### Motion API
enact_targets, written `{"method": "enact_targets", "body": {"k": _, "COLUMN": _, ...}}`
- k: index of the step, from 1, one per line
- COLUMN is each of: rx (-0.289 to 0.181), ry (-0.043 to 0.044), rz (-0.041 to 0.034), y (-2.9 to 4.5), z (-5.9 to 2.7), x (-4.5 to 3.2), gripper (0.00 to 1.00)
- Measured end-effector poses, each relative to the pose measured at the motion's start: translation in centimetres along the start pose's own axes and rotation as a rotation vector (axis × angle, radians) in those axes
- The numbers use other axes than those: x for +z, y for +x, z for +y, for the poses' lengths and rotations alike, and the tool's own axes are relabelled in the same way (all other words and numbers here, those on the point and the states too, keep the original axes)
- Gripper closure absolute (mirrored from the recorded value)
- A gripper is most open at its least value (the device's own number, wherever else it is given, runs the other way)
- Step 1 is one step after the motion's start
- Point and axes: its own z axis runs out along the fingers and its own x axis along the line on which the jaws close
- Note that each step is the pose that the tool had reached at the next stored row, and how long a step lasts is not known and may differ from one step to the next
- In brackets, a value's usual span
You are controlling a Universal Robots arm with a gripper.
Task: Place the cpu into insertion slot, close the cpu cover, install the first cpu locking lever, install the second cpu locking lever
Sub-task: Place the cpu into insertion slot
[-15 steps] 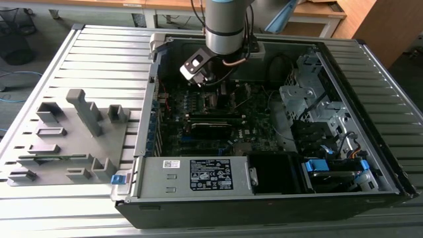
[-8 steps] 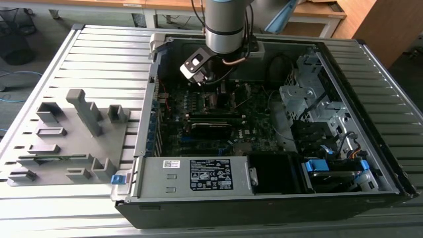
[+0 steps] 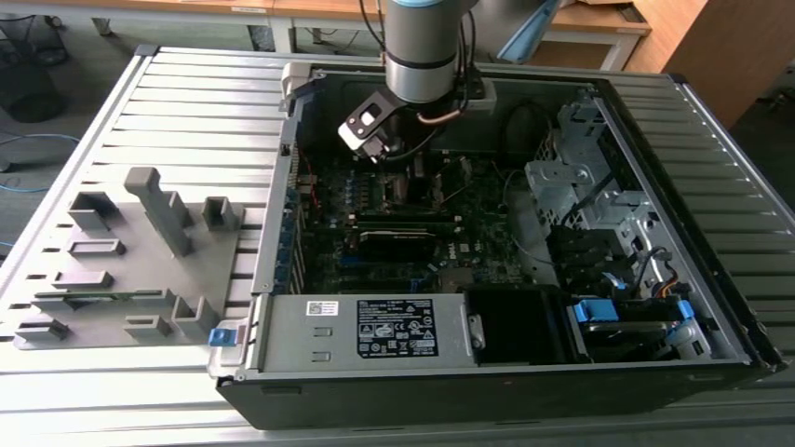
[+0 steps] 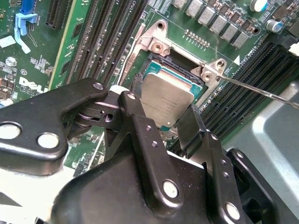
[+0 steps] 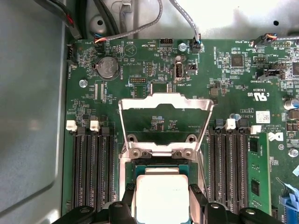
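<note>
Over the small square black insertion slot (image 4: 162,61) with its thin silver rim, the black claw (image 4: 163,114) is clamped on two opposite edges of the small flat square cpu (image 4: 166,95) with a dull silver-tan metal top. Whether the chip is fully seated cannot be told. In the first wrist view, the thin silver-grey metal cpu cover (image 5: 163,100) stands raised at one socket edge, above the dark green motherboard (image 5: 224,84). The open black computer case (image 3: 497,405) lies on the slatted grey tabletop (image 3: 186,102).
</note>
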Motion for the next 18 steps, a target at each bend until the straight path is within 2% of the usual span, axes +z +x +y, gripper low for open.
{"method": "enact_targets", "body": {"k": 12, "rx": 0.000, "ry": 0.0001, "rz": -0.0001, "y": 0.00, "z": -0.14, "x": 0.45, "gripper": 0.46}}
{"method": "enact_targets", "body": {"k": 18, "rx": 0.000, "ry": -0.0003, "rz": 0.0044, "y": 0.01, "z": -0.14, "x": 0.51, "gripper": 0.46}}
